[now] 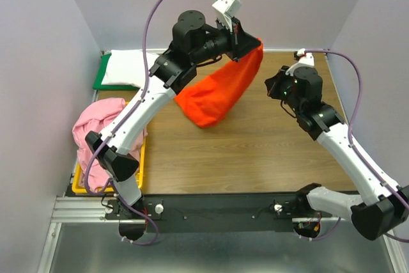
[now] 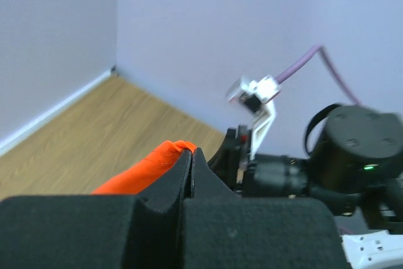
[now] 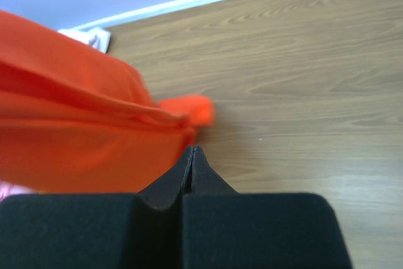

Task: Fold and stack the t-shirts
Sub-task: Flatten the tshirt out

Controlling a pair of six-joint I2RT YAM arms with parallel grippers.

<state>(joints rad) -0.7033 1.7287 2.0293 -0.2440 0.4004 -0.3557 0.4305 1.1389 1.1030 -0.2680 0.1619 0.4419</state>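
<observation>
The bright orange t-shirt hangs from one pinched corner, its lower end sagging onto the wooden table. My left gripper is raised at the back and shut on that corner; in the left wrist view the orange cloth sticks out beside its closed jaws. My right gripper is shut with nothing between its fingers, just right of the hanging shirt; its tips sit a little short of the orange cloth. A folded white t-shirt lies at the back left. Pink t-shirts are heaped on the left.
The white shirt rests on a flat green board. The pink heap fills a yellow bin at the table's left edge. Purple walls close in the back and both sides. Bare wood stretches in front of the orange shirt.
</observation>
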